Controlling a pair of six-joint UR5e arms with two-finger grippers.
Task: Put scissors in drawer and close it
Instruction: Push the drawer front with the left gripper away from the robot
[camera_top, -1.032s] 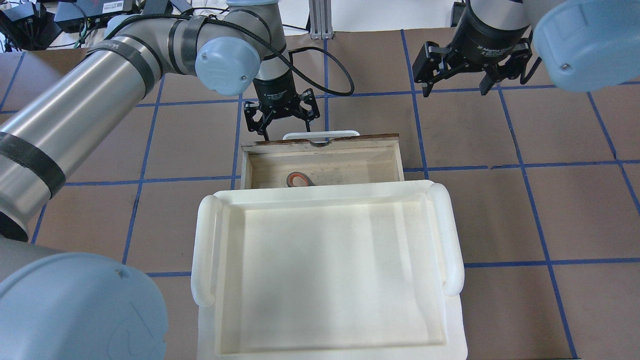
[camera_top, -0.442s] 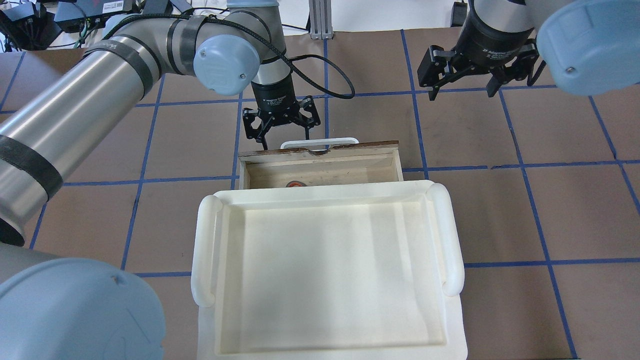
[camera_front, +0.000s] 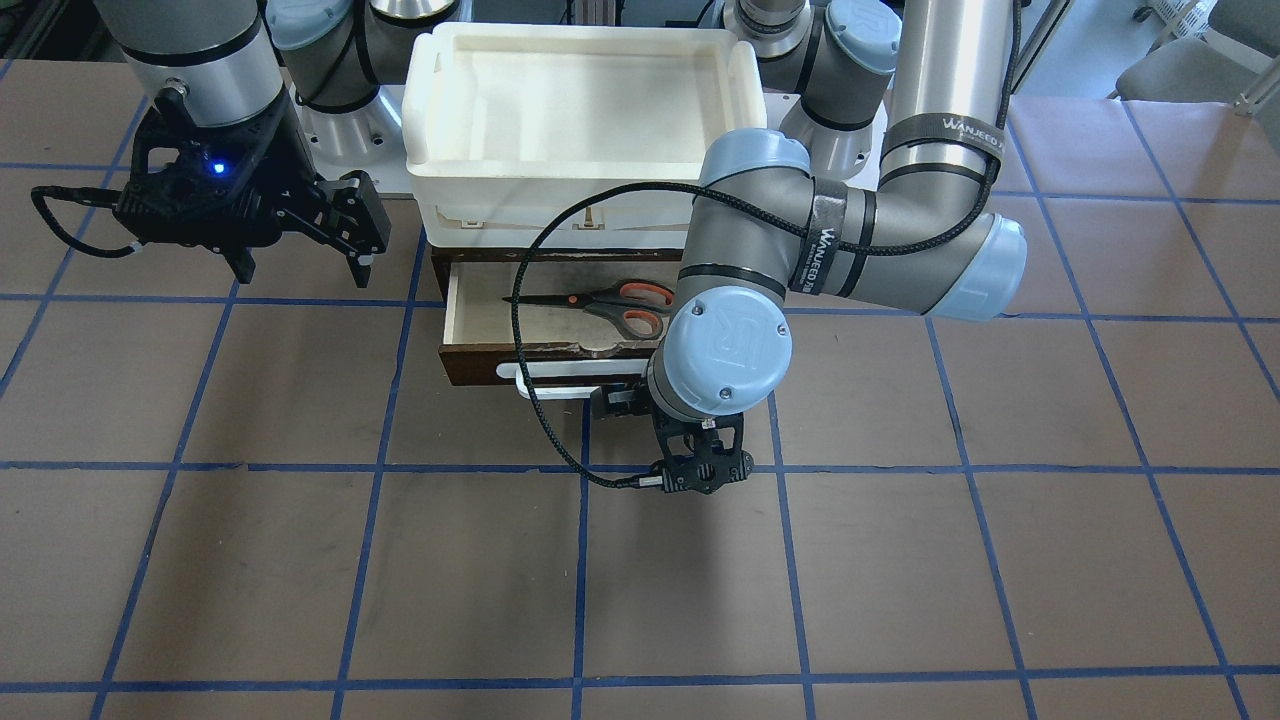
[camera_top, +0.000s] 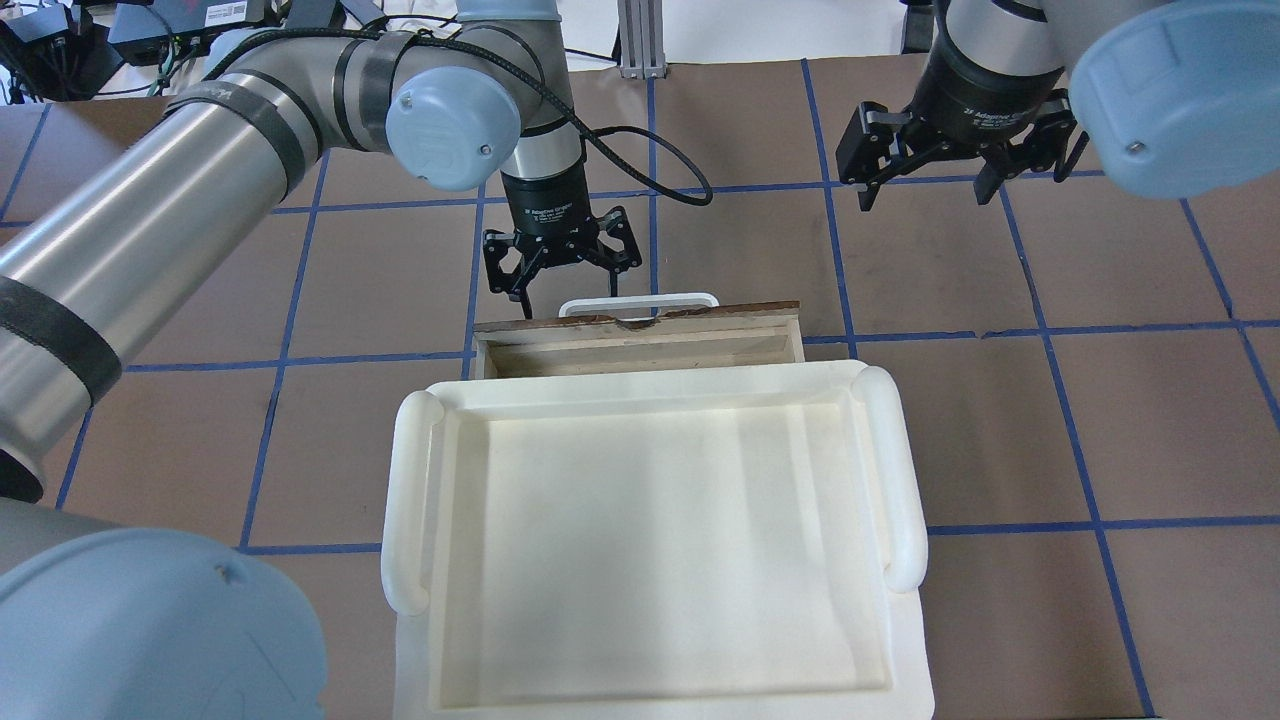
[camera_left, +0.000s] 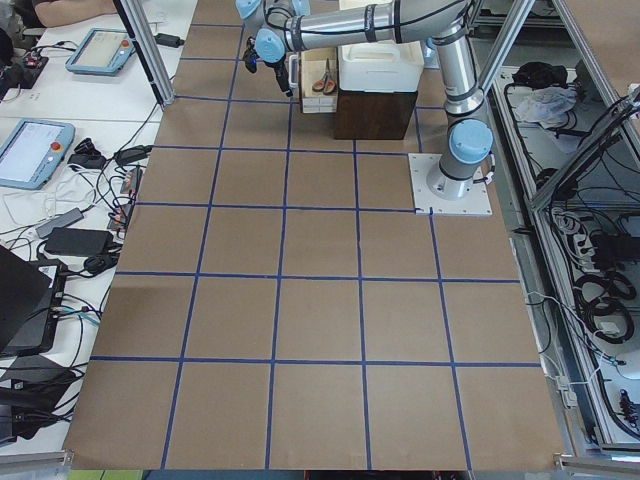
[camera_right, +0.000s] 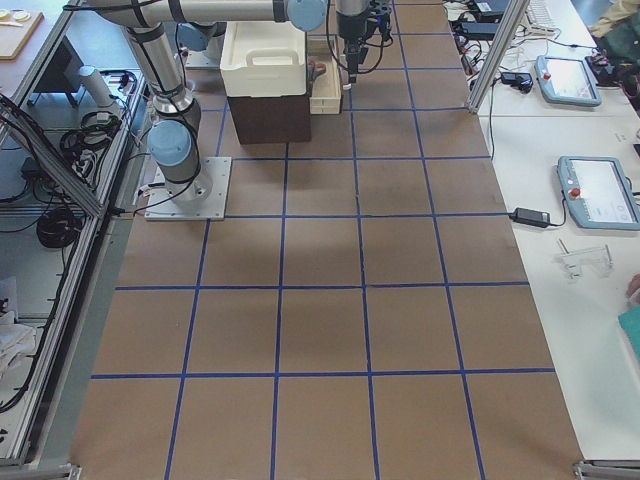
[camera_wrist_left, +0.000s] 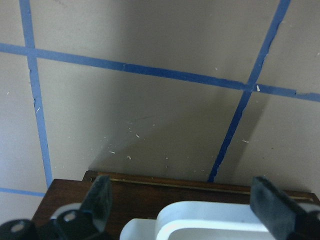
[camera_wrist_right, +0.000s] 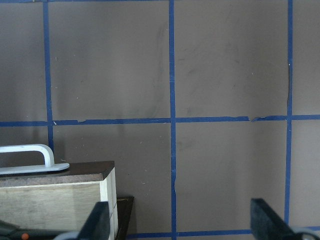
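The drawer (camera_front: 470, 365) stands partly open under the white tray. Its white bar handle (camera_top: 640, 300) faces away from the robot. The scissors (camera_front: 600, 297) lie in its pale interior with the orange-red loops toward my left arm; in the overhead view they are hidden under the tray. My left gripper (camera_top: 565, 275) is open and empty, with its fingertips down at the drawer's dark front by the handle's end. In the left wrist view the handle (camera_wrist_left: 210, 217) sits between the open fingers (camera_wrist_left: 97, 200). My right gripper (camera_top: 930, 170) is open and empty, above the table off to the drawer's side.
The white plastic tray (camera_top: 410, 500) sits on top of a dark-brown cabinet (camera_right: 270, 115) that houses the drawer. My left arm's black cable (camera_front: 530, 330) loops over the drawer. The brown table has blue tape lines.
The drawer has slid in under the tray, with my left gripper moving along at its front. The scissors' loop no longer shows from overhead. My right gripper shifted slightly.
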